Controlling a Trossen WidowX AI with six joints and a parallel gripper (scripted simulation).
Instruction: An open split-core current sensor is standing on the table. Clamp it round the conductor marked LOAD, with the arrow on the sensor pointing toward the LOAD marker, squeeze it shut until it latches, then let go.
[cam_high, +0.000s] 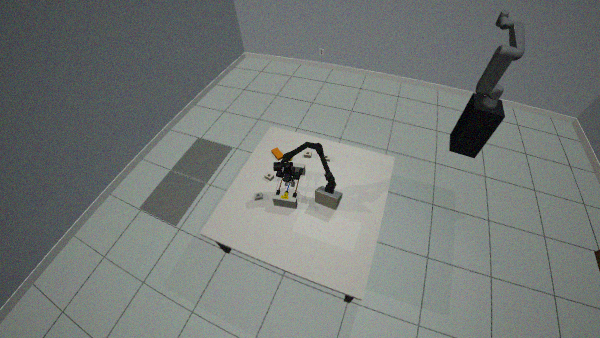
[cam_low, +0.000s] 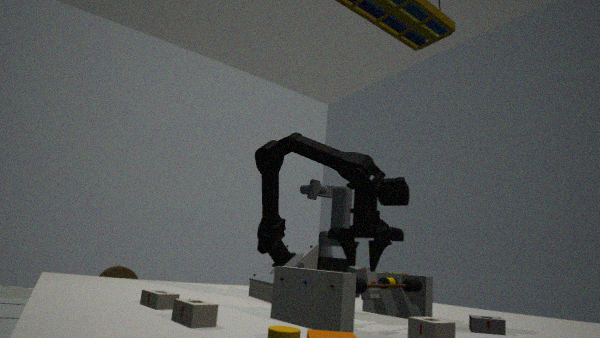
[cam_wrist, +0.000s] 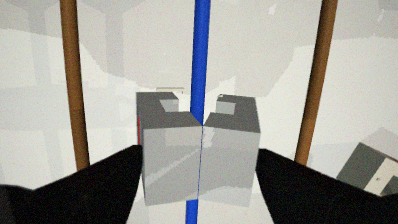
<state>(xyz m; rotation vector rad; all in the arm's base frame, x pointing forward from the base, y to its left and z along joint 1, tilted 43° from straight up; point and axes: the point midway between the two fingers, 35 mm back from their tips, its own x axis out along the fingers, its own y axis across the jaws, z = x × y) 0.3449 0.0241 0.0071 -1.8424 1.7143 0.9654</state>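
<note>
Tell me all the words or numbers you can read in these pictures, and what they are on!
No words or numbers can be read in any view.
Small grey blocks on the table: each has a tiny red mark, too small to read.
Grey sensor, open in the gripper at the blue conductor: no writing visible.
LOAD marker: not readable anywhere.

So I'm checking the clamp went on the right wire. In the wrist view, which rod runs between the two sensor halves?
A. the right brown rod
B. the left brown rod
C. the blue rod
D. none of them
C: the blue rod passes through the gap between the grey sensor halves held in the hand, while a brown rod stands clear on either side.
</note>
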